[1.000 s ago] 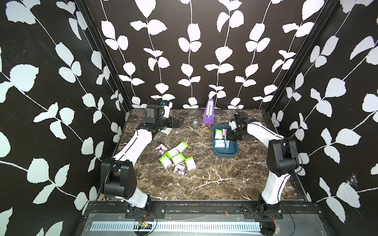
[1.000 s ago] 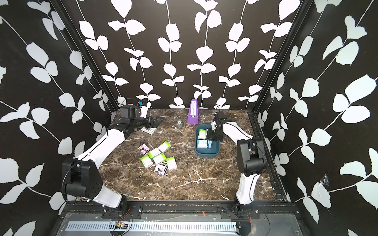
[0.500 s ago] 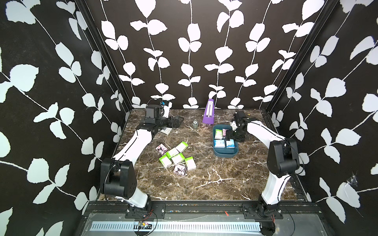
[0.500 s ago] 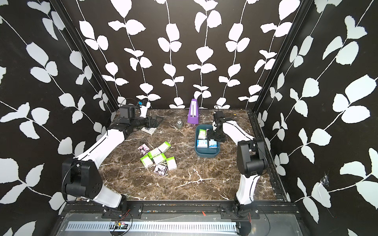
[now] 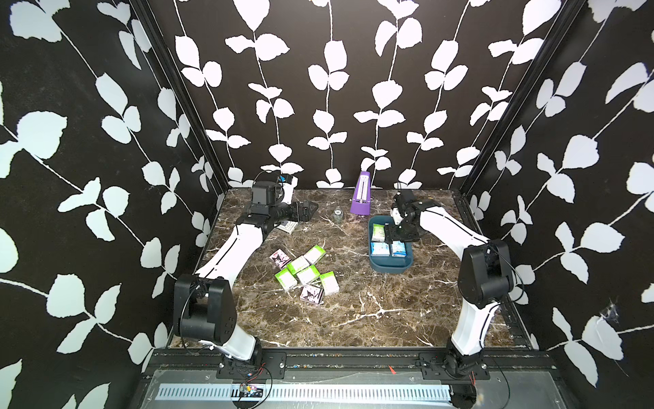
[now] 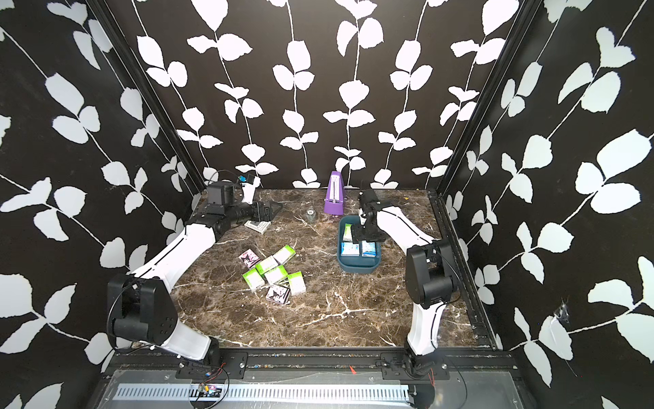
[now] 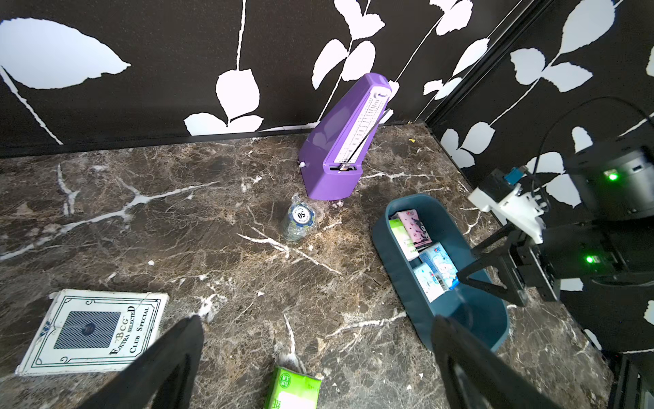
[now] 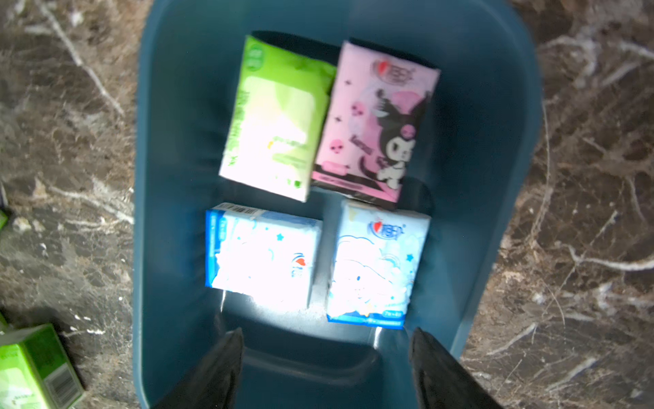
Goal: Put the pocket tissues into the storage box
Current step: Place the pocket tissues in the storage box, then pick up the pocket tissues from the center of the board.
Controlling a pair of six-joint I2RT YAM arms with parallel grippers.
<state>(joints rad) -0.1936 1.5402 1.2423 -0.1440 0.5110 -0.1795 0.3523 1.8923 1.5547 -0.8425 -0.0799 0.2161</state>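
Pocket tissues, four packets, are seen lying in the storage box beneath the right gripper, which is spread and empty.

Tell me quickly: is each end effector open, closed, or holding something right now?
Left end effector: open, holding nothing.
Right end effector: open, holding nothing, over the storage box.
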